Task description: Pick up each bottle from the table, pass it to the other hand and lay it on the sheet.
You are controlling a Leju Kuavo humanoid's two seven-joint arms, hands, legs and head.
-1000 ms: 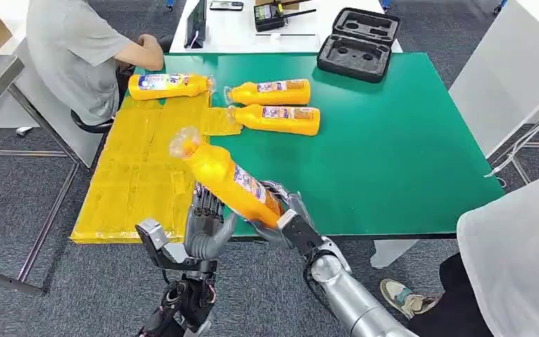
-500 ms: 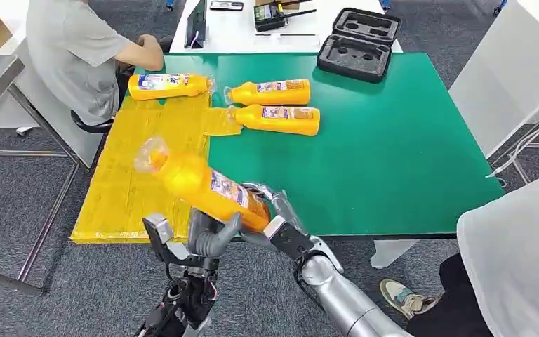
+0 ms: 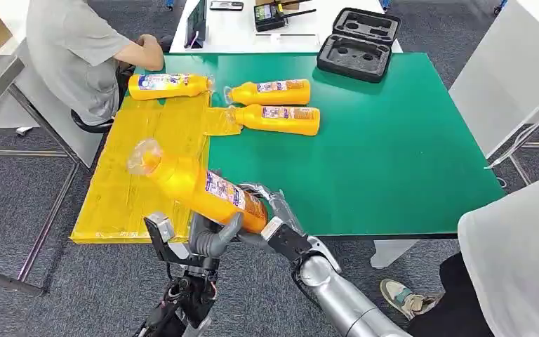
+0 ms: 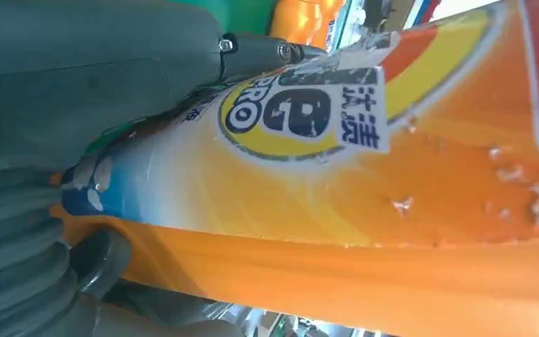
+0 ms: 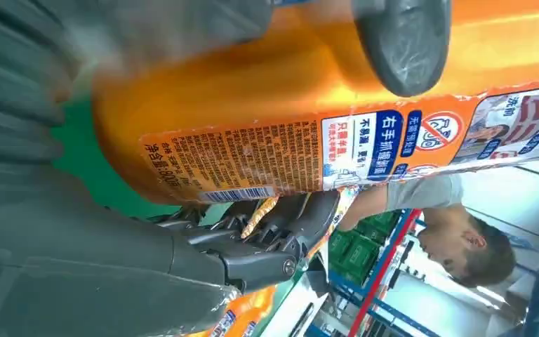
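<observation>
An orange bottle (image 3: 196,184) hangs tilted over the near edge of the yellow sheet (image 3: 140,140), its clear cap pointing up and to the left. My right hand (image 3: 281,225) grips its base end. My left hand (image 3: 207,239) cups the bottle's middle from below, thumb curled up against its side. The left wrist view shows the label (image 4: 309,112) close up with a fingertip below it. In the right wrist view the thumb presses over the bottle (image 5: 253,91). Another bottle (image 3: 167,86) lies on the sheet's far end. Two more bottles (image 3: 270,92) (image 3: 277,119) lie on the green table (image 3: 393,154).
A black foam case (image 3: 359,43) sits at the table's far edge. A person (image 3: 77,49) sits at the far left corner and another person (image 3: 512,260) stands at the near right. A white table (image 3: 238,35) with devices is behind.
The held bottle swung left and rose a little, tilting flatter. My left hand hardly moved as the bottle came over it.
</observation>
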